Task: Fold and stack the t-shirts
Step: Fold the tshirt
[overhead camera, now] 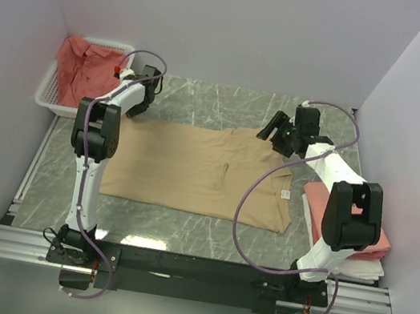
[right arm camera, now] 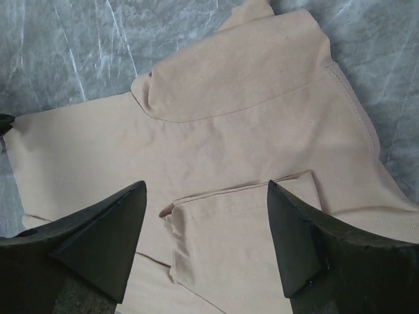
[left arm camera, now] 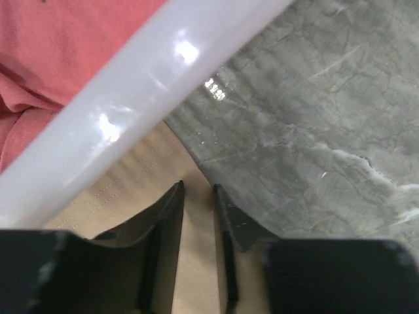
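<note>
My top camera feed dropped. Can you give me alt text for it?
A tan t-shirt lies spread on the table, the left gripper at its far-left corner and the right gripper open above its far-right edge. Pink shirts fill a white basket far left; a folded pink shirt sits near right.

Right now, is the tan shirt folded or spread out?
Mostly spread: the tan shirt lies flat across the table, with a sleeve flap turned in over its body.
</note>
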You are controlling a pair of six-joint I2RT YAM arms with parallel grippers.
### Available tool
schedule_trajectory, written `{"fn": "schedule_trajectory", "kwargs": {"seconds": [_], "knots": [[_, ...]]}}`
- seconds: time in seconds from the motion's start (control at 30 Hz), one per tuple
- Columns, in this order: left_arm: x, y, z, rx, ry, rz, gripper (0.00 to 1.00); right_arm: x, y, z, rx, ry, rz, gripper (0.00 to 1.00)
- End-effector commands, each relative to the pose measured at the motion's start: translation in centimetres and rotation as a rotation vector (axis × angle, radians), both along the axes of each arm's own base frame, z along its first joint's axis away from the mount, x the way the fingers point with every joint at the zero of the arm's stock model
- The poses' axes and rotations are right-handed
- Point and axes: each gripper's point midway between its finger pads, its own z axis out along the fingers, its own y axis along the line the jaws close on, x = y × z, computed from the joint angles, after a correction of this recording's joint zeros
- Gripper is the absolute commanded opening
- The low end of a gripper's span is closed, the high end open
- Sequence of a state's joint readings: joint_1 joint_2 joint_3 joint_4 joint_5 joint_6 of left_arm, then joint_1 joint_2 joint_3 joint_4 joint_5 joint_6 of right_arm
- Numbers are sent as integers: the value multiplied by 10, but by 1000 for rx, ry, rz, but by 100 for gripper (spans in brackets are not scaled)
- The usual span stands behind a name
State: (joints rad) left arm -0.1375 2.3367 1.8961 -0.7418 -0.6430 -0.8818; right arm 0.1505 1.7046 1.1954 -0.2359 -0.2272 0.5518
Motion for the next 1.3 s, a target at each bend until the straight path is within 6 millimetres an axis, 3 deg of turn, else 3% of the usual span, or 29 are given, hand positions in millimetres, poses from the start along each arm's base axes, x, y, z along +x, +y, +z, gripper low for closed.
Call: {"fn": "schedule_trajectory", "kwargs": {"seconds": [0.0, 0.17, 0.23, 0.37, 0.4, 0.73, 1.0, 1.27], "knots": [[-2, 4, -5, -8, 17, 24, 27, 14, -2, 16, 0, -60, 8, 80], [-4, 4, -1, -12, 6, 24, 5, 15, -3, 14, -4, -56, 7, 80], [-1, 4, 9, -16, -24, 21, 1, 15, -5, 13, -11, -53, 2, 80], [-2, 3, 25, -18, -70, -12, 1, 23, -10, 9, -44, -33, -24, 80], [6, 1, 40, -27, -130, -25, 1, 24, -15, 4, -65, -13, -40, 80], [6, -9, 69, -55, -244, -89, 1, 52, -40, -29, -124, 100, -143, 79], [7, -16, 68, -79, -254, -105, 1, 86, -57, -45, -154, 146, -194, 78], [6, -18, 66, -81, -251, -111, 1, 103, -44, -60, -61, 174, -159, 75]]}}
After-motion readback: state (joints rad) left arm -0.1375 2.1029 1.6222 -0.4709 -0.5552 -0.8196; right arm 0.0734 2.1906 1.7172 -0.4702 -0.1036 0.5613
